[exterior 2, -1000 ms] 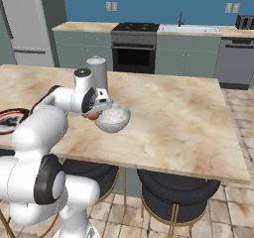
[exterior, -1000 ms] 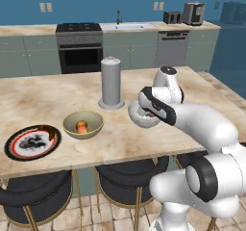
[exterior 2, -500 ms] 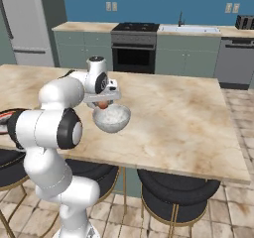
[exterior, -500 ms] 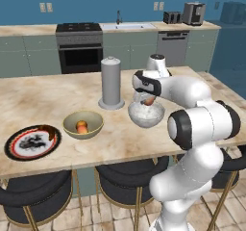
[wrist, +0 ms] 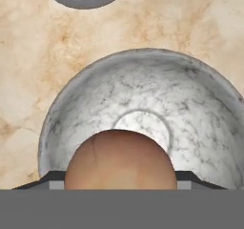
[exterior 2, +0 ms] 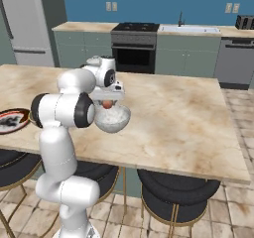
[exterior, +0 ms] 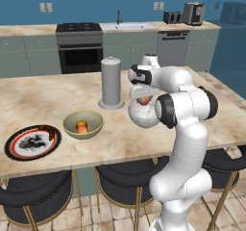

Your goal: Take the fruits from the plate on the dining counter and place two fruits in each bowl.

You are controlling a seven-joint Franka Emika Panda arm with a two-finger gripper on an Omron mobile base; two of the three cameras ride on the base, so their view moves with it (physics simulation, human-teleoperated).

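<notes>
1. Holding a reddish-brown fruit [wrist: 120,159], your gripper [exterior: 144,100] has its jaws clamped on it, directly above the white-grey speckled bowl [wrist: 200,109].
2. Your olive-yellow bowl [exterior: 82,124] contains two fruits.

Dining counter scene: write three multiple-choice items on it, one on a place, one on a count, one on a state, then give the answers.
1. Where is the reddish-brown fruit?
A. on the plate
B. in the gripper above the white-grey bowl
C. on the stove

2. How many fruits lie in the olive-yellow bowl?
A. two
B. three
C. none

3. What is the state of the white-grey bowl?
A. overturned
B. upright and empty
C. stacked in the other bowl

Answers: 1 B, the gripper holds it just over that bowl; 2 A, two fruits show inside; 3 B, the hand view shows its bare interior.
</notes>
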